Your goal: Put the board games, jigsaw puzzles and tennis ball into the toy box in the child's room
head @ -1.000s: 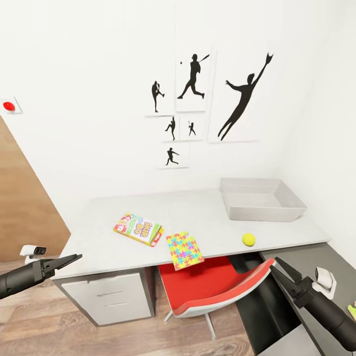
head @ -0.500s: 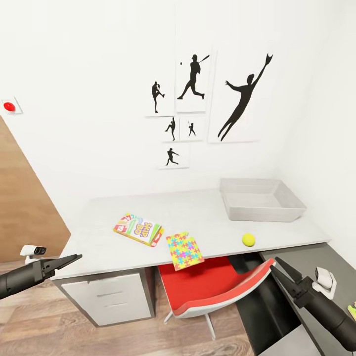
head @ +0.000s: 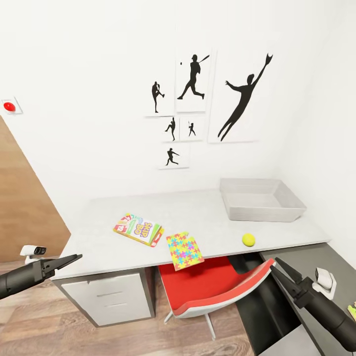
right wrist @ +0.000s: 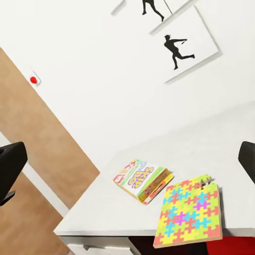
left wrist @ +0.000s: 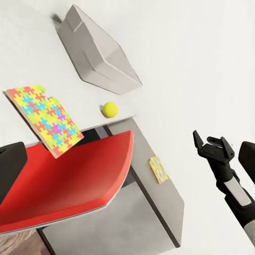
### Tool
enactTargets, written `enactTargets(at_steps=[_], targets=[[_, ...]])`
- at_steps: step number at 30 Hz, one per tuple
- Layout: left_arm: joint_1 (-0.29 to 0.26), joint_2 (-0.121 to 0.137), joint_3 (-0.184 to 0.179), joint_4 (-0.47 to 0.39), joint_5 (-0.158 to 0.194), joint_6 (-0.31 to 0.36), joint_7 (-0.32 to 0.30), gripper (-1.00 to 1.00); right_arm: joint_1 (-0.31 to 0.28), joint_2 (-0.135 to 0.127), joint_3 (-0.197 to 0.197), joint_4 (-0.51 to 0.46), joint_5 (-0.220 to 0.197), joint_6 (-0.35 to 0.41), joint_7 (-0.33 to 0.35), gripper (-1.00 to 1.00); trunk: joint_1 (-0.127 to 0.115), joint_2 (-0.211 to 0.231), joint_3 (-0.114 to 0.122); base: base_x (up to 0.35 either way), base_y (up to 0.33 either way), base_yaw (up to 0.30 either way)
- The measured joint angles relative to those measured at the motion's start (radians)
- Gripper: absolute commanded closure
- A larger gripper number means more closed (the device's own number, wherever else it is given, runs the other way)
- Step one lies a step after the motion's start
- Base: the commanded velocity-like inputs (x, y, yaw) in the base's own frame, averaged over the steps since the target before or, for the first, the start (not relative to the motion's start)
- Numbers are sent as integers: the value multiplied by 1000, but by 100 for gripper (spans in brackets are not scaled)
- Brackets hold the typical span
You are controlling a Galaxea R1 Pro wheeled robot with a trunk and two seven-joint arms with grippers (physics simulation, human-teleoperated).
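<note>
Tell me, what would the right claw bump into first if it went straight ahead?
Probably the SKIP BO box on the table, skimming just over the red chair; depth is unclear.

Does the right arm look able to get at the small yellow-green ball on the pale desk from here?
Probably yes. The small yellow-green ball sits alone near the pale desk's front edge, with the right gripper up in the air away from it. The red chair stays below the desktop.
</note>
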Motion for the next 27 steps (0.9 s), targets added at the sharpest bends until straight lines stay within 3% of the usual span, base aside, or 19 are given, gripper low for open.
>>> enactTargets(at_steps=[13,17,23,27], targets=[[0,0,-1,0,-1,5,0,-100,0,0,0,-2,2,6,-7,-100,0,0,0,0,0,0],[0,-1,-3,0,-3,10,12,-100,2,0,1,-9,3,42,-16,-100,0,0,0,0,0,0],[-1,-4,-9,0,-8,17,102,-100,-2,0,0,-16,3,149,-41,-100,0,0,0,0,0,0],[-4,-24,-13,1,-11,41,236,-100,-8,0,-1,-21,3,220,-76,-100,0,0,0,0,0,0]])
